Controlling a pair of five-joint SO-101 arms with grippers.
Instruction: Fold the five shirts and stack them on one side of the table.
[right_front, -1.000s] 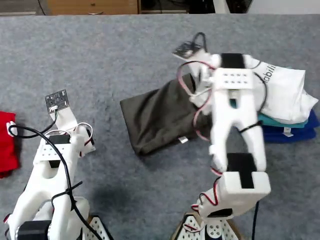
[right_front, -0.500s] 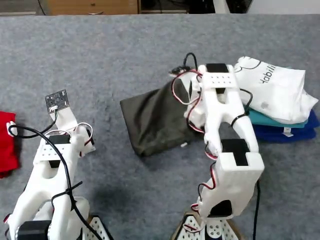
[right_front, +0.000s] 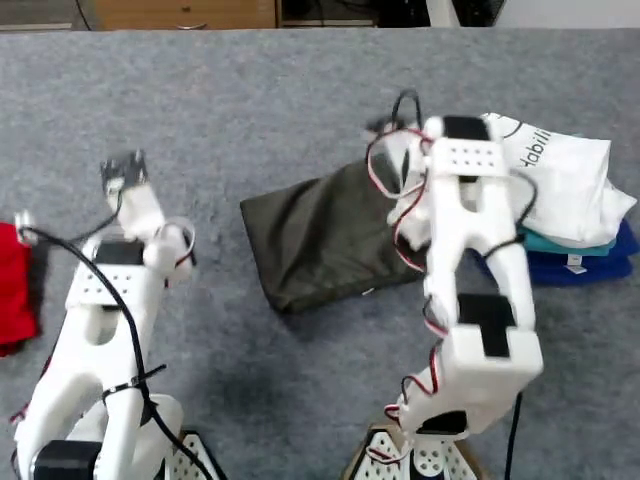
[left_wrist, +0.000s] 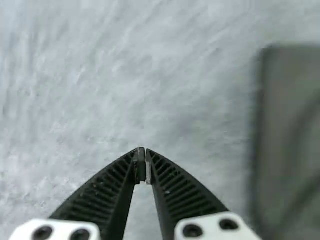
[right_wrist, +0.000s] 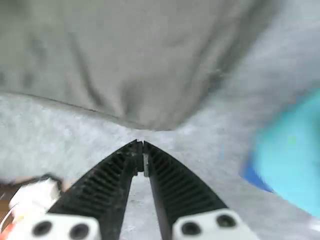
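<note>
A folded dark olive shirt (right_front: 320, 235) lies mid-table. My right arm (right_front: 465, 165) hangs over its right end. In the right wrist view my right gripper (right_wrist: 140, 149) is shut and holds nothing, its tips just off the olive shirt's edge (right_wrist: 140, 60) above bare carpet. To the right, a white shirt (right_front: 555, 175) tops a stack with a teal shirt (right_front: 545, 242) and a blue shirt (right_front: 575, 265) beneath it. A red shirt (right_front: 12, 285) lies at the left edge. My left gripper (left_wrist: 141, 169) is shut over bare carpet, with the olive shirt (left_wrist: 292, 140) off to one side.
Grey carpet (right_front: 220, 90) covers the table. The far half and the front middle are open room. Cables loop around both arms. A wooden cabinet (right_front: 185, 12) stands beyond the far edge.
My left arm has stretched farther out over the table. My right arm swung left over the olive shirt, then back toward the stack. The shirts have stayed put.
</note>
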